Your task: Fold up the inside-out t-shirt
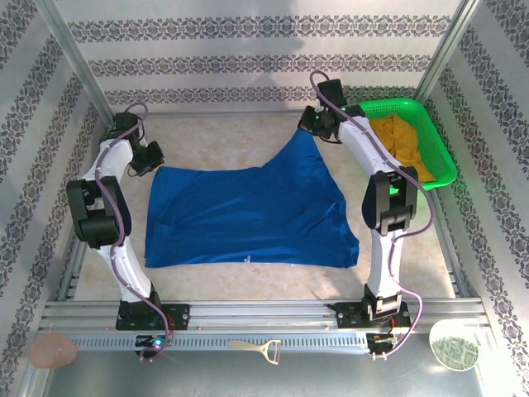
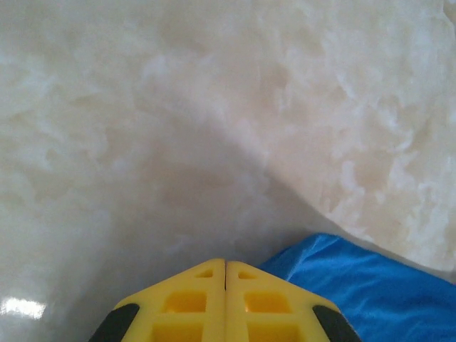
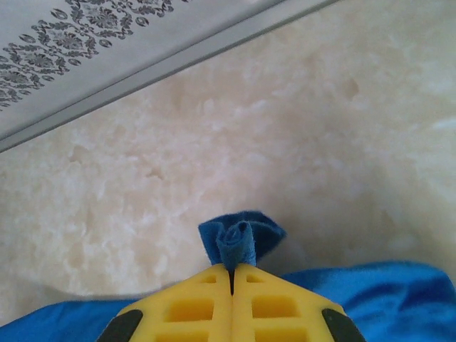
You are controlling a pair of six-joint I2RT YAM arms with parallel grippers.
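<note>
Matt blue cloth t-shirt (image 1: 248,215) on glossy marbled table (image 1: 231,136).

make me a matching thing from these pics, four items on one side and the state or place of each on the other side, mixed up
Column one:
1. left gripper
2. right gripper
3. green basket
4. t-shirt

Column two:
a. spread across the table
b. shut on a tuft of blue cloth
c. holds a mustard-yellow garment
d. shut, no cloth seen between its tips

Pairs: 1-d, 2-b, 3-c, 4-a
</note>
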